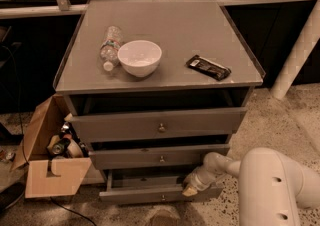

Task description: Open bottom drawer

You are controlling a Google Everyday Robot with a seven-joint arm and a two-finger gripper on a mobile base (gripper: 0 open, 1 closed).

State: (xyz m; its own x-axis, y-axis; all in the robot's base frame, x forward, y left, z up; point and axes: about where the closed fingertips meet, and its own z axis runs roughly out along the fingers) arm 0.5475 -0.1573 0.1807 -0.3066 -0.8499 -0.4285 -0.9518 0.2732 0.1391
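The bottom drawer (145, 194) is the slimmest grey front, lowest on the cabinet, with a small knob (162, 198) at its centre. It stands pulled out a little, its shallow tray showing behind the front. My gripper (190, 188) is at the right end of this drawer's top edge, low by the floor. My white arm (270, 182) reaches in from the lower right.
Above are the mid-sized drawer (160, 156) and the tall top drawer (160, 124), both slightly out. On the cabinet top (165, 20) lie a plastic bottle (110, 46), a white bowl (139, 57) and a dark packet (208, 67). An open cardboard box (52, 162) of clutter stands left.
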